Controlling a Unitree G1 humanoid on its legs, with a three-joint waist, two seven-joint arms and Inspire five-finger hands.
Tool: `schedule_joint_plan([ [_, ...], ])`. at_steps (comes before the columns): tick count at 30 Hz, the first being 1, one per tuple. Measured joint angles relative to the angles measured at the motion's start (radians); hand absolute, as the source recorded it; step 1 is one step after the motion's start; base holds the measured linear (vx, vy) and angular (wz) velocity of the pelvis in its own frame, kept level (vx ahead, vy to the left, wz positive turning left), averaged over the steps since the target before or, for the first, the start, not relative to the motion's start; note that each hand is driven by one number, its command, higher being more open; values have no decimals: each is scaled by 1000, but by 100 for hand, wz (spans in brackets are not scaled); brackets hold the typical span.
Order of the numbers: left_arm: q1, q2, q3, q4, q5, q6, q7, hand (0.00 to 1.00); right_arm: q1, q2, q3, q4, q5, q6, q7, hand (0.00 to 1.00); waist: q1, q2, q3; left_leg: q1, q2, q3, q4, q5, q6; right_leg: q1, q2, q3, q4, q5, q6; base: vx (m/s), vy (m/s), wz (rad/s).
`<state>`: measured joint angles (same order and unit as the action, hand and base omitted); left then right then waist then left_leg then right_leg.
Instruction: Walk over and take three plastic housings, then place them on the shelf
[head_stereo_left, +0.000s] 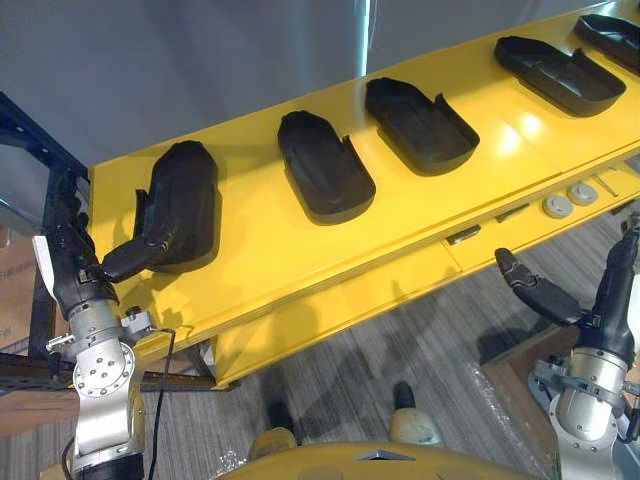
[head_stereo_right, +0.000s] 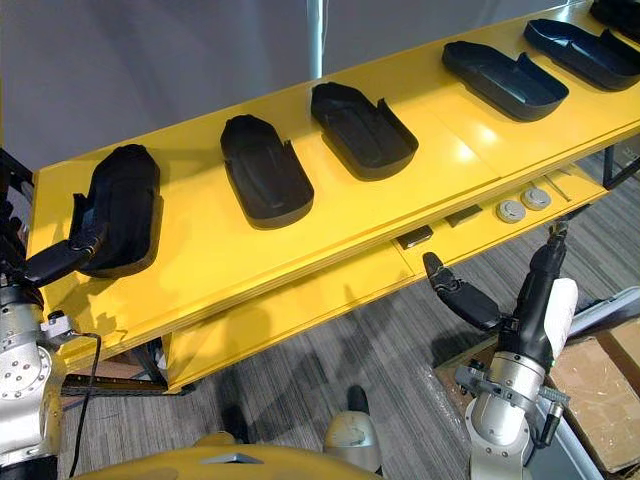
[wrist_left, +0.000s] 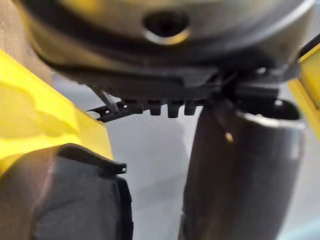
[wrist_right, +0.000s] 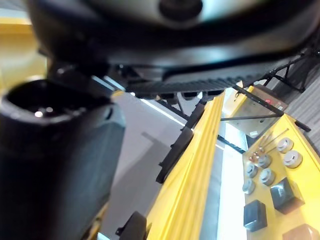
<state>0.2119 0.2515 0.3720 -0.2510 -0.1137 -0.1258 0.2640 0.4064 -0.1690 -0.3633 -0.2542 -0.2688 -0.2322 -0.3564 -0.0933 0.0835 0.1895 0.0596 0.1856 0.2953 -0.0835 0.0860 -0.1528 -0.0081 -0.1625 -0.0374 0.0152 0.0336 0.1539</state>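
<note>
Reaching for the first plastic housing, with nothing lifted yet.
I'm holding the left hand at the near end of the leftmost plastic housing, thumb above its shell, fingers straight and apart, not clamped. That housing is lying on the yellow bench, first in a row of at least six. The right hand is hanging spread and empty below the bench edge. I'm judging all three picks and the shelf placing as still to do.
</note>
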Motion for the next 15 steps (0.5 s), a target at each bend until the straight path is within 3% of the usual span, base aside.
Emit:
schedule_joint_plan([
  [5, 51, -22, 0, -55, -15, 6, -35, 100, 2, 0, 14, -37, 0, 0, 0, 100, 5, -1, 1, -1, 0, -12, 0, 0, 0, 8, -1, -14, -1, -3, 0, 3, -1, 7],
  [15, 90, -23, 0, -52, -16, 82, -25, 100, -8, 0, 29, -39, 0, -1, -4, 100, 8, -14, 9, -11, -1, -26, 0, 2, -3, 9, -2, -29, -3, -5, 0, 1, 1, 4],
])
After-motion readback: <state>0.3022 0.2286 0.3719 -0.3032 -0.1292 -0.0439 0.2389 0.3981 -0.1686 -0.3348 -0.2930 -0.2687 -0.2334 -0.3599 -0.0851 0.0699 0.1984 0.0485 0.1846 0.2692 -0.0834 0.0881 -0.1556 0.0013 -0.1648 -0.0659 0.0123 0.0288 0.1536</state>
